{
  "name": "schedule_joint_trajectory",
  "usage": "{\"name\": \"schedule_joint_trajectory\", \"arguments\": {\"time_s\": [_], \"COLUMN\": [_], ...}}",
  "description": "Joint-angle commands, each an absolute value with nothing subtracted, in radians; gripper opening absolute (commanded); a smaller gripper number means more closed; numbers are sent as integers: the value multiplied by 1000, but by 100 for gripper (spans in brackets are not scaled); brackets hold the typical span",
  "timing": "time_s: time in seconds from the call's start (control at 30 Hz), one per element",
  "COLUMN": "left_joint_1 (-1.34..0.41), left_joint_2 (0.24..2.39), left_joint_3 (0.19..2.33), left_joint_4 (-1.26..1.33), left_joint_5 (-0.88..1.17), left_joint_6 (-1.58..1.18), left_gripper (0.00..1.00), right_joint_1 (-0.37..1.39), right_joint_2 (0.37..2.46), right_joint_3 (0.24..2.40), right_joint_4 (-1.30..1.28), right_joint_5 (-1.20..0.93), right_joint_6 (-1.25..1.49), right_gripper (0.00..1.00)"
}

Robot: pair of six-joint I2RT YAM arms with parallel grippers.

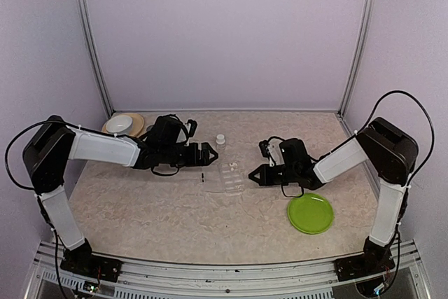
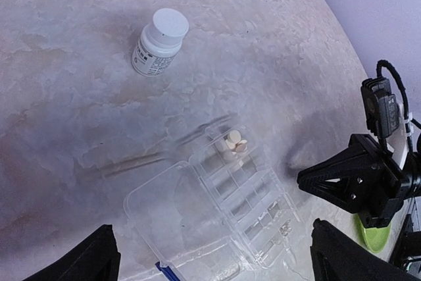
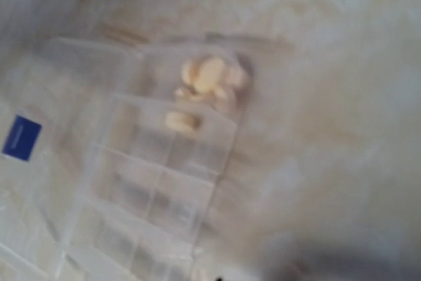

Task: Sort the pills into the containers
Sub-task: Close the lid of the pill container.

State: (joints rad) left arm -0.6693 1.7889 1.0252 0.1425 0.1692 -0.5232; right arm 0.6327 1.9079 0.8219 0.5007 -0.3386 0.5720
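Observation:
The containers are one clear compartment box (image 1: 229, 176) lying with its lid open at mid table between both arms. Several whitish pills (image 2: 234, 141) lie in its far end compartment, also seen blurred in the right wrist view as pills (image 3: 207, 77), with one more pill (image 3: 182, 122) in the adjoining cell. A blue mark (image 3: 22, 137) sits on the lid. My left gripper (image 1: 207, 152) is open just left of the box; in its wrist view the left gripper (image 2: 212, 228) straddles the lid. My right gripper (image 1: 253, 174) is shut, its tip (image 2: 301, 179) beside the box's right edge.
A small white bottle (image 1: 220, 139) stands behind the box, white bottle (image 2: 160, 43) upright. A green plate (image 1: 310, 213) lies near front right under the right arm. A white bowl on a tan plate (image 1: 124, 124) sits at back left. Walls enclose three sides.

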Motion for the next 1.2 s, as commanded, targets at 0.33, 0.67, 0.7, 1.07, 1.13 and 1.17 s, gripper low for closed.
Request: {"name": "schedule_joint_trajectory", "arguments": {"time_s": [0.33,0.67,0.7,1.07,1.13,1.17], "left_joint_1": [-661,-655,-655,-666,-668,-671], "left_joint_2": [1885,1921,1922,1918,1913,1912], "left_joint_3": [1035,1040,1040,1023,1020,1020], "left_joint_4": [158,249,255,301,309,310], "left_joint_5": [180,270,279,350,354,356], "left_joint_6": [-549,-562,-564,-568,-570,-573], "left_gripper": [99,98,98,94,93,93], "right_joint_1": [638,661,664,682,688,690], "right_joint_2": [1976,2010,2013,2020,2023,2024], "right_joint_3": [873,900,902,908,912,914], "right_joint_4": [502,492,492,492,489,489], "right_joint_5": [-350,-363,-364,-362,-361,-361], "right_joint_6": [560,552,551,545,542,540], "right_gripper": [0,0,0,0,0,0]}}
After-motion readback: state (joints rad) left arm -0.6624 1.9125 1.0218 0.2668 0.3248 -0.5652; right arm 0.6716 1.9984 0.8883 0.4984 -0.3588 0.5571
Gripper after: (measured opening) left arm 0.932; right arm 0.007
